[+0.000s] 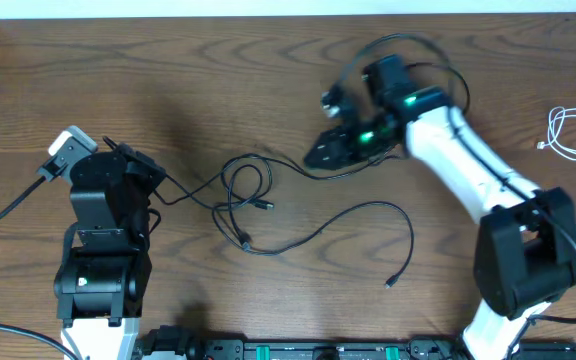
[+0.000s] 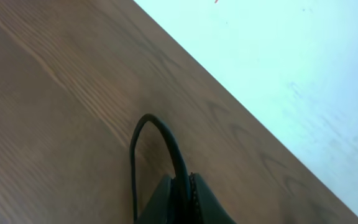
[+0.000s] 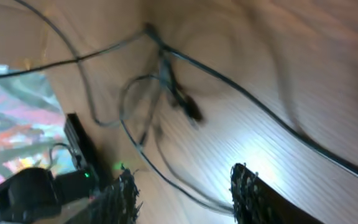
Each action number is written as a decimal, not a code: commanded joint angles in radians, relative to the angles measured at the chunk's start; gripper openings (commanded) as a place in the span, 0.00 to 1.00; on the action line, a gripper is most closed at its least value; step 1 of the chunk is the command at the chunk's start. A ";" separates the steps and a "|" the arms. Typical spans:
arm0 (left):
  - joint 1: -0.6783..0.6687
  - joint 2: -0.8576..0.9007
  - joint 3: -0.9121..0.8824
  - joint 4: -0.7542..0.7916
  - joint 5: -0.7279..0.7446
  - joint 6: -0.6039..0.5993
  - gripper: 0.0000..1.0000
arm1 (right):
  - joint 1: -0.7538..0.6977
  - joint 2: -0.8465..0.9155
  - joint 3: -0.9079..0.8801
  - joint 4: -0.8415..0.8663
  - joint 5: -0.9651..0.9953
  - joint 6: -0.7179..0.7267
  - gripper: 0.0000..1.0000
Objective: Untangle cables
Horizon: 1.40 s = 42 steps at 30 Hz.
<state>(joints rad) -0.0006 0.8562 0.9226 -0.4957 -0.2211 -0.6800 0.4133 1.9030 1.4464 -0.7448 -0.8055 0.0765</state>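
Clearly, your left gripper (image 2: 180, 183) pinches one black cable (image 2: 158, 127), probably to anchor it. Your right gripper (image 3: 185, 186) hangs, fingers apart, above the tangle (image 3: 178, 99), holding nothing.

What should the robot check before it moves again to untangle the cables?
1. Left gripper shut on a black cable: ok.
2. Right gripper open, nothing between its fingers: ok.
3. White cable lying apart from the others: ok.
4. Black cables untangled: not ok, they cross in loops.
5. Which of the two the left gripper holds: cannot tell.
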 commanded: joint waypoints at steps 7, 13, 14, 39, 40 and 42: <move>0.005 -0.004 0.007 -0.018 0.005 0.013 0.08 | 0.213 -0.008 -0.197 0.386 0.126 0.397 0.46; 0.005 -0.004 0.007 -0.019 0.005 0.013 0.08 | 0.290 0.001 -0.279 0.535 0.426 0.571 0.43; 0.005 -0.004 0.007 -0.019 0.005 0.013 0.08 | 0.297 0.005 -0.284 0.561 0.445 0.570 0.43; 0.005 -0.005 0.007 -0.042 -0.142 0.087 0.08 | 0.044 -0.211 -0.283 0.481 0.629 0.415 0.01; 0.005 -0.005 0.007 -0.042 -0.173 0.074 0.08 | 0.012 -0.250 -0.283 0.442 0.679 0.415 0.01; 0.005 -0.004 0.007 -0.042 -0.225 0.037 0.08 | -0.043 -0.316 -0.283 0.370 0.758 0.415 0.01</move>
<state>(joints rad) -0.0010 0.8562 0.9226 -0.5388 -0.3019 -0.6224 0.4408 1.7058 1.1584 -0.3199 -0.2333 0.5140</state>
